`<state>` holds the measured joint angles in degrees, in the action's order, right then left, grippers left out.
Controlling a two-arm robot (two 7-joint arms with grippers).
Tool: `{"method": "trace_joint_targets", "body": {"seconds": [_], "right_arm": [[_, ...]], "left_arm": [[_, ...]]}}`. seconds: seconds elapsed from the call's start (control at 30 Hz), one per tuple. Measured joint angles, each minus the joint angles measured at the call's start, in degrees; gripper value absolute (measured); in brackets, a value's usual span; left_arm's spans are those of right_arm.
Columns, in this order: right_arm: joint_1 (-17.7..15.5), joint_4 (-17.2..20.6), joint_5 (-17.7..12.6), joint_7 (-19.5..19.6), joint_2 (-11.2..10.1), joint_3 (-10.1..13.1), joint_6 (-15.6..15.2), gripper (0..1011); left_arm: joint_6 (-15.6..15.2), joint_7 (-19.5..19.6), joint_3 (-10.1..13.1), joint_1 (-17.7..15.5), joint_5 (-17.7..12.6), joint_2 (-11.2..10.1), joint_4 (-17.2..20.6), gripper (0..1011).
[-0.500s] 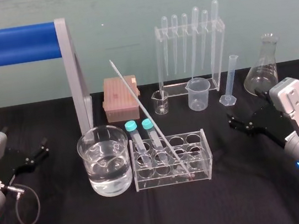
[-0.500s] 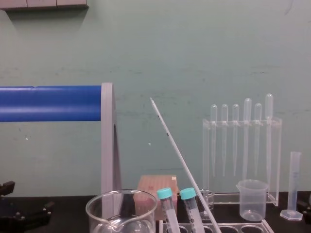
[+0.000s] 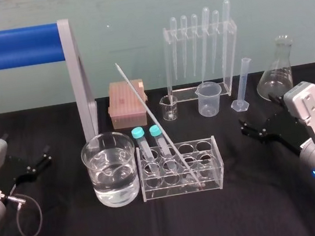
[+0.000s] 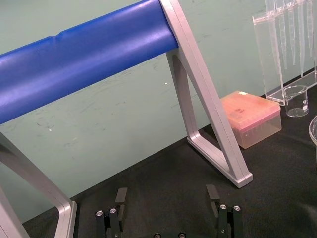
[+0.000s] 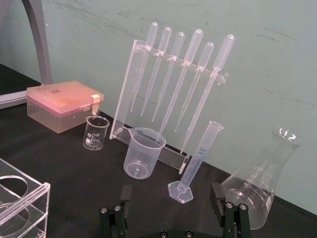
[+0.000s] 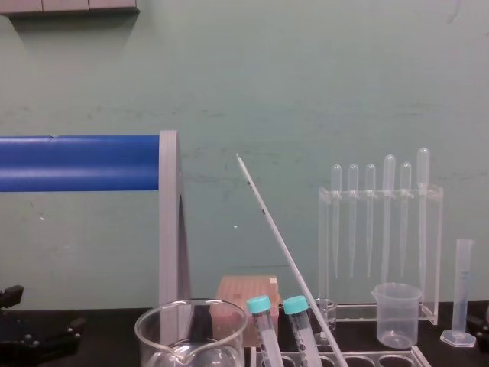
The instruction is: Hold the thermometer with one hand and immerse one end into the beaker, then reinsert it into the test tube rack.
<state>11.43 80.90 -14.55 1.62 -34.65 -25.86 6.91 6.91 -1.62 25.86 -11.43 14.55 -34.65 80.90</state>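
**Head view.** The thermometer (image 3: 158, 124) stands slanted in the test tube rack (image 3: 211, 176). Its top leans toward 11 o'clock, past two teal-capped tubes (image 3: 139, 133). Which hole it passes through cannot be told through the clear plastic.

The water-filled beaker (image 3: 89, 168) sits just beside the rack, at its 9 o'clock. The left gripper (image 3: 46, 155), fingers spread and empty, rests at 9 o'clock of the beaker. The right gripper (image 3: 246, 129), likewise spread and empty, rests at 3 o'clock of the rack. Bare black table (image 3: 247, 211) separates the left gripper from the glassware.

Toward 12 o'clock, the grey frame leg (image 3: 79, 82), pink tip box (image 3: 126, 102), plastic beaker (image 3: 209, 99) and pipette stand (image 3: 168, 63) crowd the rear.

**Chest view.** The lower parts of the rack and beaker are cut off.
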Motion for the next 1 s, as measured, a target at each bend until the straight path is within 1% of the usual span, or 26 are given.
{"method": "trace_joint_targets", "body": {"seconds": [1.0], "right_arm": [[0.0,0.0,0.0,0.0,0.0,0.0,0.0,1002]], "left_arm": [[0.0,0.0,0.0,0.0,0.0,0.0,0.0,1008]]}}
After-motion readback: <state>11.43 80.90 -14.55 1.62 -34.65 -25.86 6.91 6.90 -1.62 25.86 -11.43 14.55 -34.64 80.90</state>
